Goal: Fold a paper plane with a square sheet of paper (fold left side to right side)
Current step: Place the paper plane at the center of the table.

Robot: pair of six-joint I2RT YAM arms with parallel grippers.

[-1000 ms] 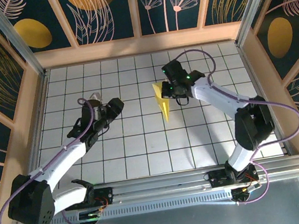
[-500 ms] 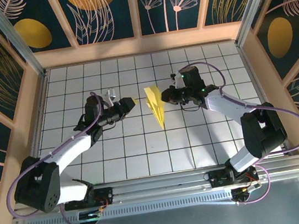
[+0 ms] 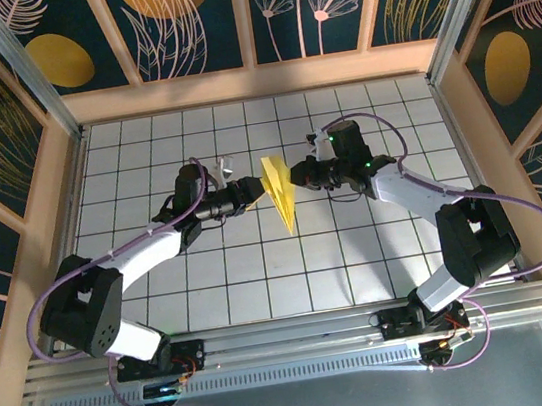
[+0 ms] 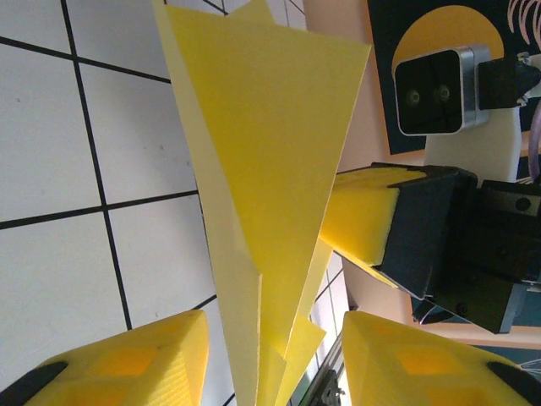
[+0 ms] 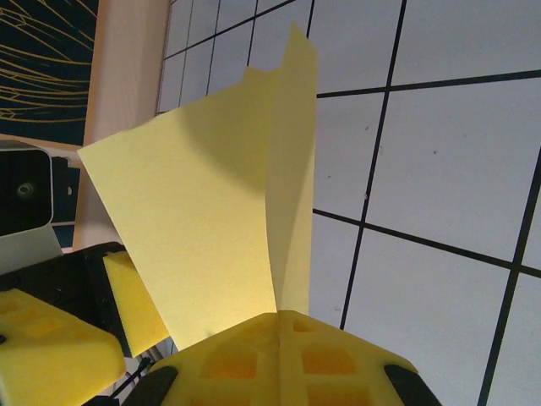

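The left gripper (image 3: 243, 198) reaches in from the left edge of the table (image 3: 163, 299) with its jaws open. In the left wrist view its yellow fingers (image 4: 127, 364) stand on either side of the paper's lower end, with a gap showing on each side, so they grip nothing. Between the two arms the paper plane (image 3: 280, 194) hangs in the air above the middle of the table, roughly midway between the left and right edges, its point turned toward the near edge. On the right, the right gripper (image 3: 299, 174) has its jaws closed on the plane. Its wrist view shows the pads (image 5: 228, 364) pressed together, with the yellow sheet rising out of the seam between them. The folding looks nearly finished. The square has become a narrow pointed dart with a long centre crease and layered flaps along its length, and no flat, unfolded square remains. What is left appears to be a last pinch or crease by the left arm, or a handover, and then setting the plane down, though the pictures cannot say which. The paper is thin, plain pale yellow and unmarked. It is stiff enough along its creases to hold its shape from one grip, and one flap stands slightly away from the body.
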